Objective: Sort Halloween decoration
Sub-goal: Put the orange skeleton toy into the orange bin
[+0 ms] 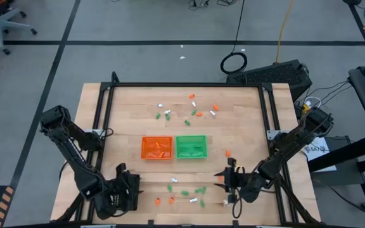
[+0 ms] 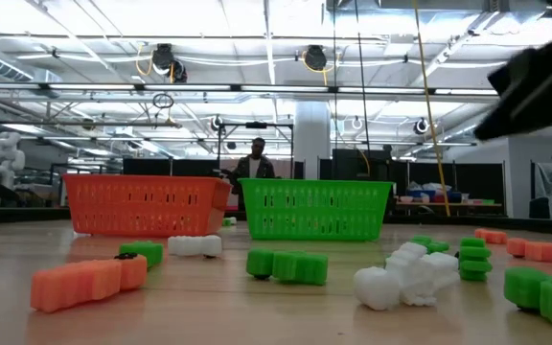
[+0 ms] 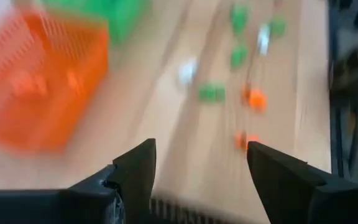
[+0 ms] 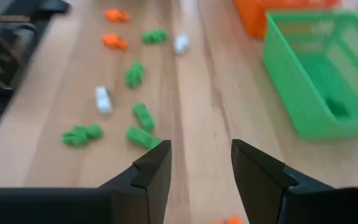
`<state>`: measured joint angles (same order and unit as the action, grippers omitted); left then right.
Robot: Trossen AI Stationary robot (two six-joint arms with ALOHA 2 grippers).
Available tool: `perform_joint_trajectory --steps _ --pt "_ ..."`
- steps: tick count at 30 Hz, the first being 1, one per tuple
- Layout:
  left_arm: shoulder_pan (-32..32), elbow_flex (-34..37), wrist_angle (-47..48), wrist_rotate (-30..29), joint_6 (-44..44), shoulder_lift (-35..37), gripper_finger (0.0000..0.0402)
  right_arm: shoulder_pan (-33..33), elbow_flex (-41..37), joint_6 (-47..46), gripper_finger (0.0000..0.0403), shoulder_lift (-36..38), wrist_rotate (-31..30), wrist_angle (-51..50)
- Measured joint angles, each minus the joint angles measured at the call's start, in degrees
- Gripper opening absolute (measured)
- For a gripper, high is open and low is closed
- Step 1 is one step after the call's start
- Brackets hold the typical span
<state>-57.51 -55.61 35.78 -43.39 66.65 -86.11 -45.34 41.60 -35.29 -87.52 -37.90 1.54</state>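
The Halloween decoration is many tiny orange, green and white trinkets lying loose on the wooden table. One scatter (image 1: 189,111) is toward the far edge, another (image 1: 185,193) near the front edge between the two grippers. An orange tray (image 1: 156,147) and a green tray (image 1: 191,147) stand side by side mid-table, each with a few trinkets inside. My left gripper (image 1: 130,185) hovers open at the near left, facing the near scatter (image 3: 211,93). My right gripper (image 1: 230,180) hovers open at the near right, above an orange trinket. Neither holds anything.
The black frame rails (image 1: 103,107) run along the table's left, right and far sides. In the low view the orange tray (image 2: 142,203) and green tray (image 2: 314,208) stand behind the trinkets, and a person (image 2: 257,165) is far back in the room.
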Motion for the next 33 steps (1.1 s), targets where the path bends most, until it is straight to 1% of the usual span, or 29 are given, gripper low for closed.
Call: perform_joint_trajectory --steps 3,6,9,13,15,17,22,26,29,33 --pt "0.22 0.00 -4.73 -7.58 -5.94 -0.07 0.0248 -0.11 -0.03 -4.56 0.0151 -1.72 -1.10 -3.16" --pt "1.05 0.00 -10.32 -11.11 -13.10 -0.20 0.0248 -0.13 -0.04 -6.22 0.0151 -3.02 -1.24 -3.61" --pt "2.19 0.00 -15.88 -12.02 -18.88 -1.01 0.0248 -0.13 -0.04 -7.81 0.0151 -3.89 -1.32 -3.38" --pt "3.34 0.02 -22.50 -12.25 -24.31 -3.78 0.0248 -0.62 -0.04 -10.27 0.0151 -4.60 -1.09 -5.06" --pt "3.90 0.02 -24.88 -12.20 -27.16 -5.46 0.0248 -1.16 -0.02 -12.87 0.0151 -4.58 -0.79 -6.59" --pt "4.60 0.04 -26.55 -11.81 -29.54 -6.36 0.0248 -1.85 -0.04 -13.40 0.0154 -4.58 0.57 -7.82" --pt "6.62 0.04 -27.83 -11.11 -29.95 -6.73 0.0248 -2.92 0.00 -12.73 0.0172 -5.61 0.78 -7.83" --pt "7.59 0.04 -28.22 -10.95 -29.91 -6.73 0.0248 -2.33 0.00 -13.03 0.0183 -8.13 0.43 -8.11" --pt "7.73 0.04 -28.25 -10.84 -29.90 -6.71 0.0248 -1.79 0.03 -13.29 0.0184 -9.98 0.30 -9.36" --pt "7.73 0.04 -28.25 -10.74 -29.90 -6.71 0.0248 -1.57 0.13 -13.53 0.0184 -10.63 -0.02 -10.58"
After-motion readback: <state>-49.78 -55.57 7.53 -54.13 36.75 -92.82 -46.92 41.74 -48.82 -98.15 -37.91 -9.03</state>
